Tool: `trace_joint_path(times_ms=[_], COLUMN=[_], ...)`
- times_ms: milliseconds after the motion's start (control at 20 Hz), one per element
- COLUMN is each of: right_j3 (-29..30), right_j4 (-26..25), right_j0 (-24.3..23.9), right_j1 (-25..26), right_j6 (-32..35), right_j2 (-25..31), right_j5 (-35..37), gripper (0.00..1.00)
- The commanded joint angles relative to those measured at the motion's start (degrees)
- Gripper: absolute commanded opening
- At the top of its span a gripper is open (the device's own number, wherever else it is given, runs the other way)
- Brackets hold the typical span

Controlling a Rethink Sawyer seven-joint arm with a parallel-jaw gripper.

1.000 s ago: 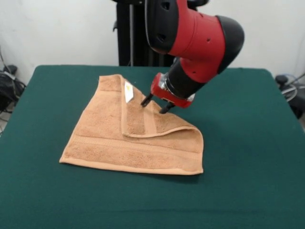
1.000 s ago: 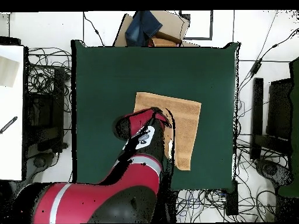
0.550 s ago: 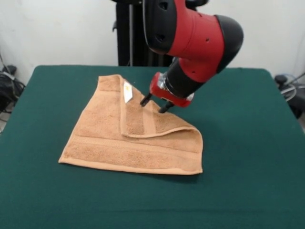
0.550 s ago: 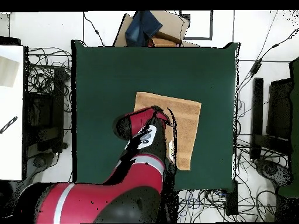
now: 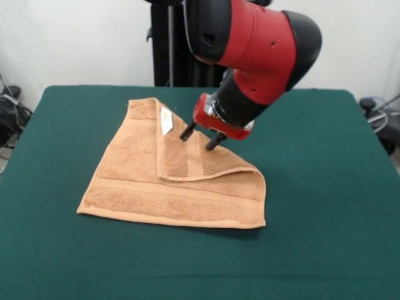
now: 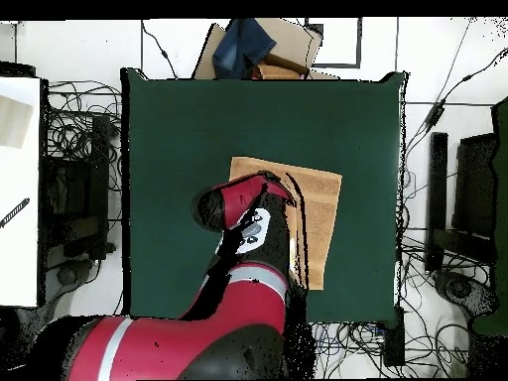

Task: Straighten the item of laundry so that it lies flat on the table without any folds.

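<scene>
You have no readable writing in either view: the small white tag on the towel carries a faint yellowish mark, too small to make out, and no brand shows on the arm.

You see the tan terry towel lying on the dark green table, around the middle and slightly toward the far side in the front view. It is not flat. One corner is folded over onto the body, making a roughly triangular flap whose curved lower edge sits across the middle of the cloth. The flap shows one woven border band running from the far end down toward that edge. A further border band runs along the near edge of the lower layer. In the front view the near edge is the longest visible line, running left to right and dipping a little toward the right; the outline narrows to a blunt end at the far left, next to the tag.

You find the gripper over the folded flap, just right of the tag. Its two dark fingers are spread apart with nothing between them. You cannot tell whether the tips touch the cloth.

In the overhead view the arm covers much of the towel; the exposed part lies to the arm's right in that picture.
</scene>
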Motion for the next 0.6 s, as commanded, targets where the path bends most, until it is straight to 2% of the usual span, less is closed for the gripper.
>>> trace_joint_path(times_ms=[50,600], right_j3=[-3.3,-5.9], right_j4=[-3.0,-3.8], right_j0=[-1.9,-3.2], right_j1=[-0.9,1.1], right_j6=[-11.0,-11.4], right_j2=[6.8,9.0], right_j5=[3.4,3.0], gripper=[1.00,1.00])
